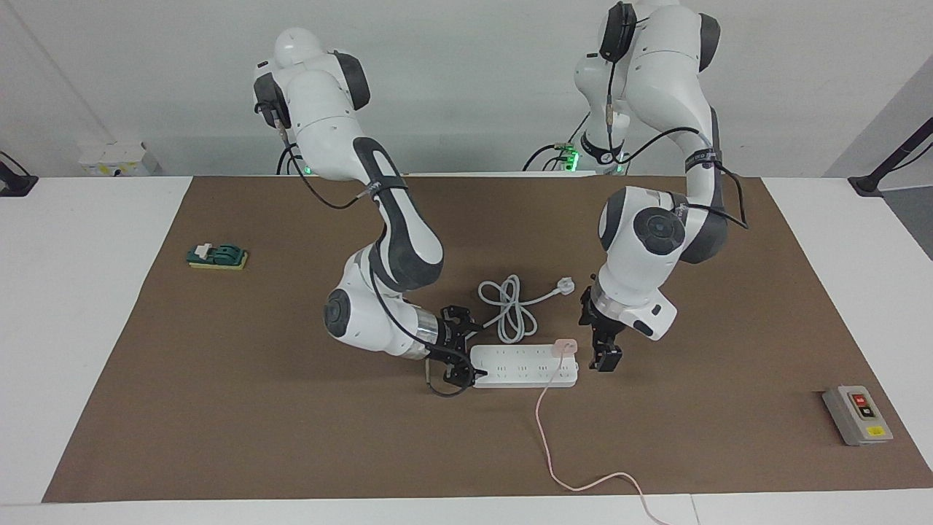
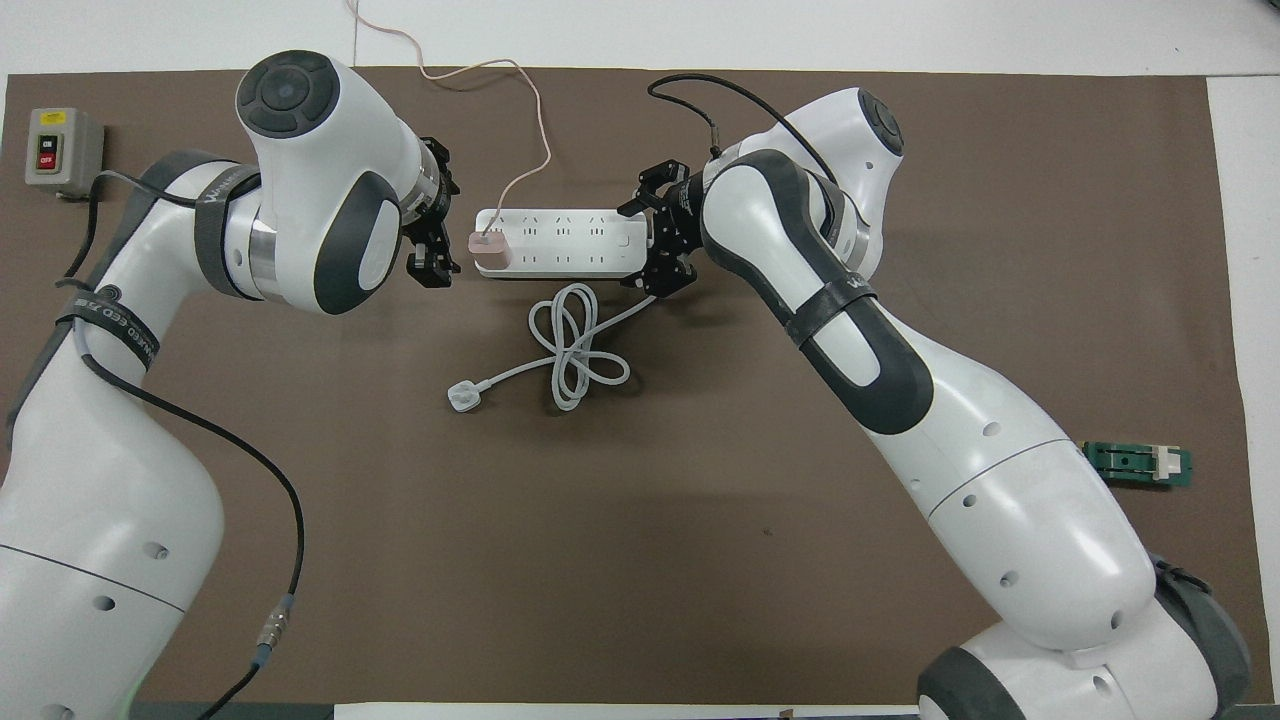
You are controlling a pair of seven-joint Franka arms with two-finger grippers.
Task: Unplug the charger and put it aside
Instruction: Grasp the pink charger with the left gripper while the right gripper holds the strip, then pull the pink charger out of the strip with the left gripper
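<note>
A matt brown mat (image 1: 219, 408) — paper-like, faintly rough — covers a smooth white table (image 1: 65, 292). At frame centre, the power strip (image 1: 521, 368) and pale pink charger (image 1: 565, 345) look like satin plastic — the arms' (image 2: 1000, 480) white shells glossier.

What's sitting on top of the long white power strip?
A small pink charger is plugged into the power strip at the end toward the left arm, with its thin pink cable trailing across the strip and the mat. Its prongs are hidden inside the socket.
</note>
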